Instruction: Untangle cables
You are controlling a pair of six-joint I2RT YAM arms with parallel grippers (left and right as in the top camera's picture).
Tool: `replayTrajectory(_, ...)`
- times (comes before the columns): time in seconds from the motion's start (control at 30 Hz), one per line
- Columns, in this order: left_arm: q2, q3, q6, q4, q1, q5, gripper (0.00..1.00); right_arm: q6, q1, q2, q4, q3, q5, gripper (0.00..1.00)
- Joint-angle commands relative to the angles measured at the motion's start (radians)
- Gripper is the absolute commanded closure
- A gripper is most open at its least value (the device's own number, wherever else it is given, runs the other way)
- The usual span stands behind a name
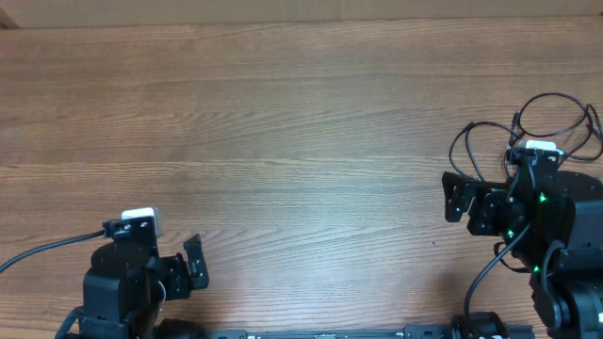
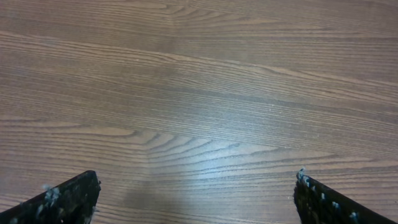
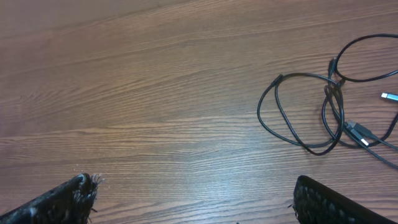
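The cables (image 3: 323,109) are thin black cords lying in overlapping loops on the wooden table, at the right of the right wrist view. A dark plug (image 3: 359,132) and a silver plug tip (image 3: 390,97) show among them. From overhead, the cables (image 1: 551,118) lie at the far right edge, partly hidden under the right arm. My right gripper (image 3: 194,193) is open and holds nothing, with the loops ahead of it and to its right. It points left in the overhead view (image 1: 450,196). My left gripper (image 2: 196,186) is open over bare wood, far from the cables, at the front left (image 1: 195,264).
The wooden table (image 1: 283,122) stretches between the two arms. A thicker black robot cable (image 1: 47,250) runs off the left arm toward the left edge. The right arm's body (image 1: 556,217) covers the near right corner.
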Motion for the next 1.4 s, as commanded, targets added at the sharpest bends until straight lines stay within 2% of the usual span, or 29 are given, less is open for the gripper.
replayTrajectory(0.0,-0.009,-0.008,-0.017,0.0,-0.006,-0.01,0.0,0.001,0.0,-0.015,-0.004,-0.013,0.018,0.0)
replayTrajectory(0.17,-0.009,-0.008,-0.017,0.0,-0.006,-0.01,0.01,-0.031,-0.001,-0.082,0.039,-0.029,0.074,0.0)
replayTrajectory(0.3,-0.009,-0.008,-0.017,0.0,-0.006,-0.01,0.0,-0.058,-0.003,-0.193,0.198,-0.108,0.076,0.0)
replayTrajectory(0.53,-0.009,-0.008,-0.017,0.0,-0.006,-0.01,0.01,-0.052,-0.003,-0.457,0.621,-0.452,0.064,0.0)
replayTrajectory(0.73,-0.009,-0.008,-0.017,0.0,-0.006,-0.01,0.0,-0.053,-0.003,-0.661,1.135,-0.791,0.056,0.0)
replayTrajectory(0.83,-0.009,-0.008,-0.017,0.0,-0.006,-0.01,0.0,-0.053,-0.003,-0.739,1.338,-0.932,0.057,0.0)
replayTrajectory(0.97,-0.009,-0.008,-0.017,0.0,-0.006,-0.01,0.01,-0.053,-0.003,-0.779,1.508,-1.067,0.057,0.0)
replayTrajectory(1.07,-0.009,-0.008,-0.017,0.0,-0.006,-0.01,0.0,-0.053,-0.003,-0.779,1.528,-1.128,0.057,0.0)
replayTrajectory(1.37,-0.009,-0.008,-0.017,0.0,-0.006,-0.01,0.01,-0.053,-0.003,-0.779,1.164,-1.134,0.035,0.0)
